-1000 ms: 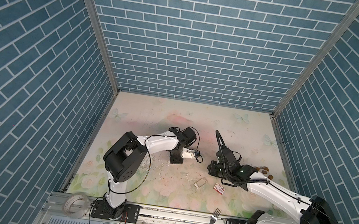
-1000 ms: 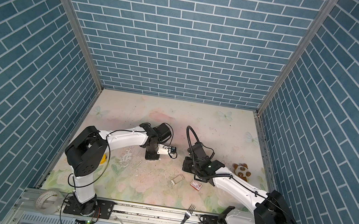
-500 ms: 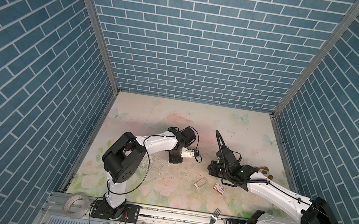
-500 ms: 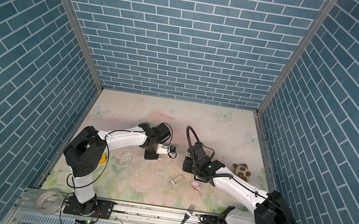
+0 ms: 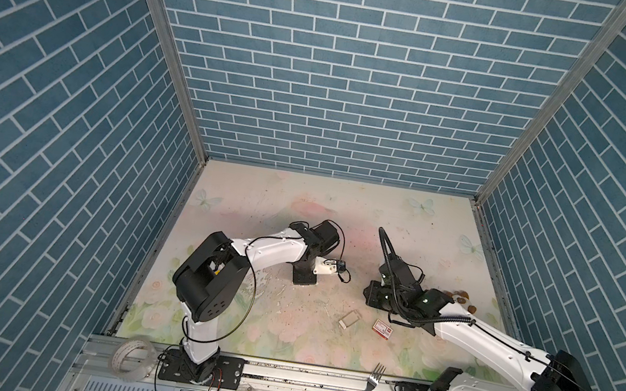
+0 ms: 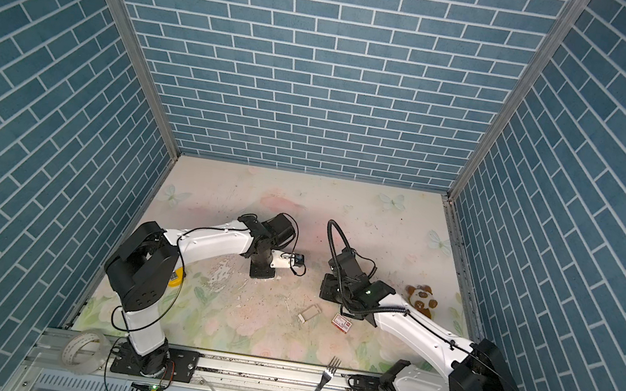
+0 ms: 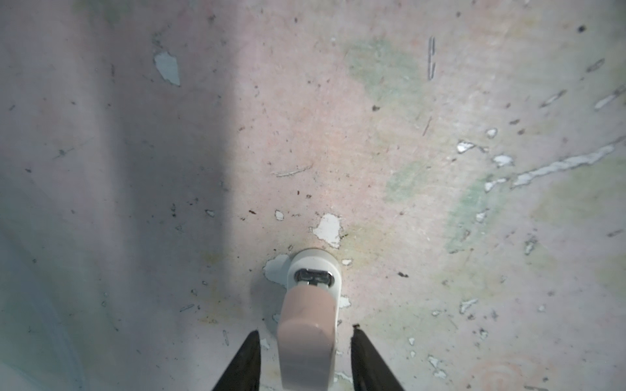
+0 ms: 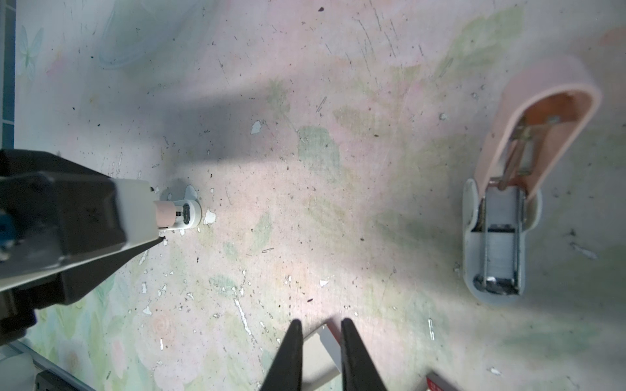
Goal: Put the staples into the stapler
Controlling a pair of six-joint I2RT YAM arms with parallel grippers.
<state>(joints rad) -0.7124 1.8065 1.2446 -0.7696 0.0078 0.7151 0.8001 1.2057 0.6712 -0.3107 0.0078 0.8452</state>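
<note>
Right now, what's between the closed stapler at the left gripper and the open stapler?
Only bare mat, scuffed and flecked with chipped paint. The right wrist view shows the whole stretch from the closed stapler to the open stapler.

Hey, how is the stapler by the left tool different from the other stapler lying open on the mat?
The closed stapler has its pink top down; the open stapler has its lid hinged up, baring the metal magazine. The closed stapler sits between the parted jaws of the left tool, gaps either side; the open stapler lies free on the mat. Both have pink tops and white bases.
</note>
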